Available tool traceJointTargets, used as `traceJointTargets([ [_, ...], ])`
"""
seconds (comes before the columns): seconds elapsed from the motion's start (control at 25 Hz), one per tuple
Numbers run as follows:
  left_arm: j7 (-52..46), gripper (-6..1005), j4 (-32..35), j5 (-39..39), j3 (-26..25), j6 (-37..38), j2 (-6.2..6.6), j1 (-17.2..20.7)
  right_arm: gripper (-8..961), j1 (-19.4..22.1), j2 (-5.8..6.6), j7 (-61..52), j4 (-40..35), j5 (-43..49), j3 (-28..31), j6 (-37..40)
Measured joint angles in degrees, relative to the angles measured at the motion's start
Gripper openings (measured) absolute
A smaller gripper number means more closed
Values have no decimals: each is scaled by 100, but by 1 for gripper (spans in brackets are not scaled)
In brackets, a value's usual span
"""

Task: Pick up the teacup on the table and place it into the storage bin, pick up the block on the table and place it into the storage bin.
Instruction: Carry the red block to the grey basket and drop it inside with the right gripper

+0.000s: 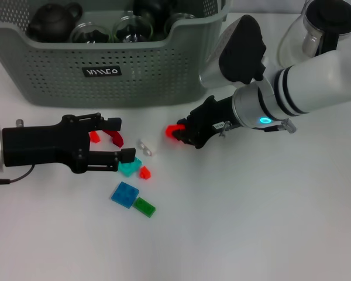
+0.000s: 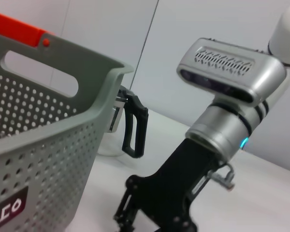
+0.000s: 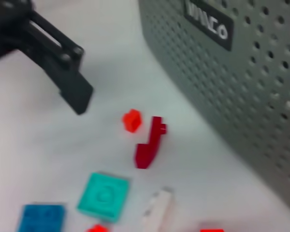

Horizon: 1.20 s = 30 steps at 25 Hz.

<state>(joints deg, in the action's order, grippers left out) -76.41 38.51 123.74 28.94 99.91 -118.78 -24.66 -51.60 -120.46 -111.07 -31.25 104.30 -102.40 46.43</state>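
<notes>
right gripper pinches a red block beside the scattered pieces, bin waiting behind.

nearest, on the plain white table point(image 1: 234, 234), lie a small green plastic brick point(image 1: 144, 206), a flat blue square plate point(image 1: 124, 194) and a teal square plate point(image 1: 130, 167). just beyond, the left gripper point(image 1: 114, 140) hangs with fingers spread well above the loose pieces. the right gripper point(image 1: 184, 133) has its fingers closed on a small bright red block point(image 1: 174, 131), held low in front of the large grey-green perforated plastic storage bin point(image 1: 105, 70) farther back, which already holds glass teacups point(image 1: 128, 29) and a dark round teapot point(image 1: 52, 20). a glass carafe with black handle point(image 1: 322, 26) stands beside it.
</notes>
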Motion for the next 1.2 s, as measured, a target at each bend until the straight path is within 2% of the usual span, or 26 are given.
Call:
traceJointTargets([
  [0.16, -15, 859, 26, 15, -5, -26, 43, 120, 221, 301, 89, -24, -483, 159, 418, 774],
  [0.2, -9, 859, 37, -1, -89, -57, 58, 211, 225, 556, 108, -36, -875, 296, 745, 1186],
  [0.24, -9, 859, 37, -1, -89, -57, 58, 211, 229, 556, 108, -36, -875, 296, 745, 1186],
  [0.28, -7, 859, 40, -1, -143, -63, 62, 243, 233, 809, 104, -119, -1331, 445, 1081, 1603],
  [0.32, -6, 859, 42, 7, -209, -65, 70, 280, 237, 809, 104, -119, -1331, 445, 1081, 1603],
  [0.44, -11, 859, 53, 2, -330, -63, 106, 388, 250, 1116, 78, -358, -2239, 577, 1596, 2375],
  [0.64, -6, 860, 57, -24, -526, -35, 124, 437, 271, 1177, 24, -633, -3553, 269, 2339, 3431],
  [0.76, -4, 860, 53, -29, -539, -43, 123, 404, 283, 841, 41, -683, -3911, 90, 2716, 3489],
  [0.84, -4, 857, 51, -31, -540, -56, 100, 357, 291, 430, 73, -633, -3811, 175, 3022, 3322],
  [0.96, -20, 852, 30, -29, -538, -64, 85, 269, 304, -339, 176, -509, -3057, 443, 3348, 2933],
  [1.04, -36, 849, 14, -25, -538, -60, 84, 214, 312, -827, 246, -414, -2374, 728, 3450, 2553],
  [1.08, -39, 848, 10, -26, -537, -56, 84, 203, 316, -1202, 272, -320, -1763, 1055, 3473, 2146],
  [1.12, -40, 846, 6, -30, -534, -50, 81, 192, 321, -1202, 272, -320, -1763, 1055, 3473, 2146],
  [1.2, -40, 843, -6, -34, -529, -46, 76, 168, 329, -1470, 219, -246, -1323, 1483, 3441, 1687],
])
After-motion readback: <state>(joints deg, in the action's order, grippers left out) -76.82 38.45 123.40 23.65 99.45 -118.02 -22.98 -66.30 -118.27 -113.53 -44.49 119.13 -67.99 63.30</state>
